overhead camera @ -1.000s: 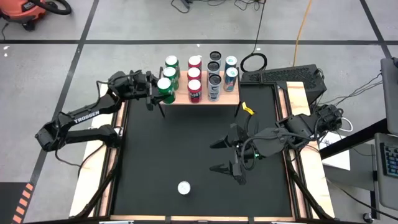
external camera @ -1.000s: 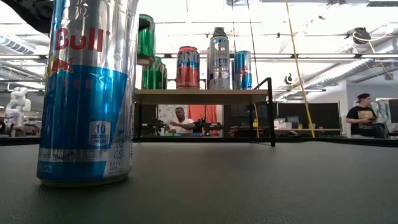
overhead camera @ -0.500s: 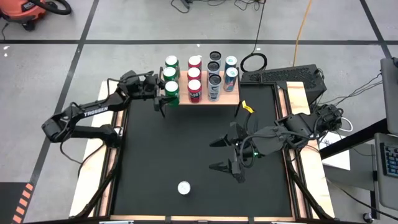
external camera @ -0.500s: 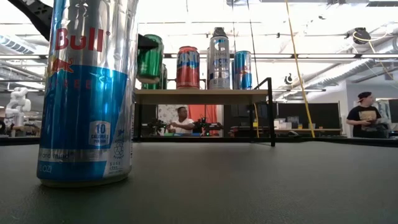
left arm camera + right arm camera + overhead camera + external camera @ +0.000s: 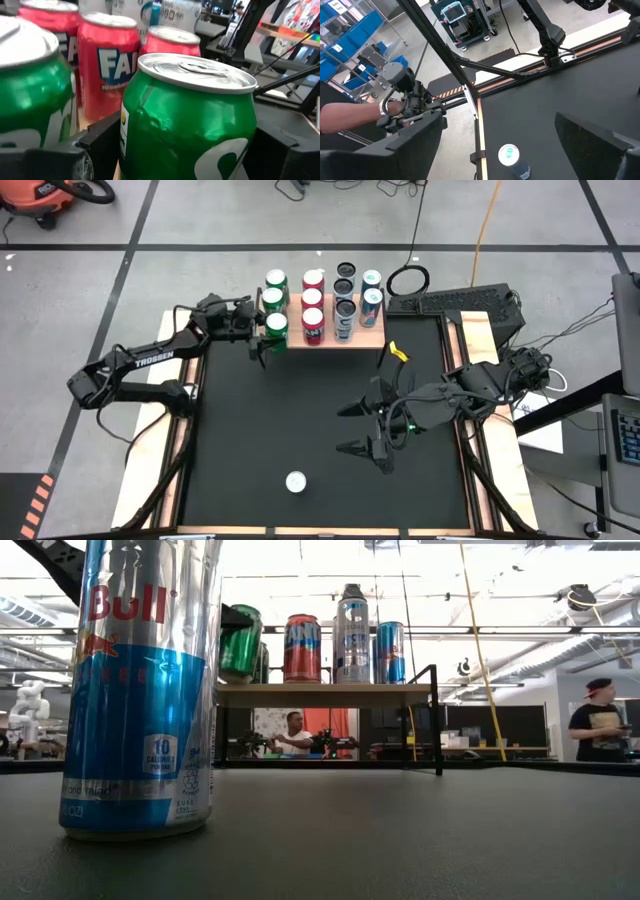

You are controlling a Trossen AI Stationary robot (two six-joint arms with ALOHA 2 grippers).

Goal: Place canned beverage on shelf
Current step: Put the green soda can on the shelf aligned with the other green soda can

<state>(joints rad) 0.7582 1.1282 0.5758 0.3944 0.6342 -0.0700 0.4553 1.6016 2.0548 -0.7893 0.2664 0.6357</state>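
Left hand (image 5: 262,332) grips a green can (image 5: 277,326) between wide-set fingers, at the left front corner of the shelf (image 5: 372,336); whether the can's base rests on the board is hard to tell, since the low view shows the can (image 5: 241,639) tilted and just right of a big blue and silver can (image 5: 142,690) up close. Red cans (image 5: 108,65), more green ones and silver ones crowd the shelf beside it. Right hand (image 5: 362,429) hangs over the black worktop (image 5: 260,430) with fingers spread wide and nothing in them, well apart from the shelf.
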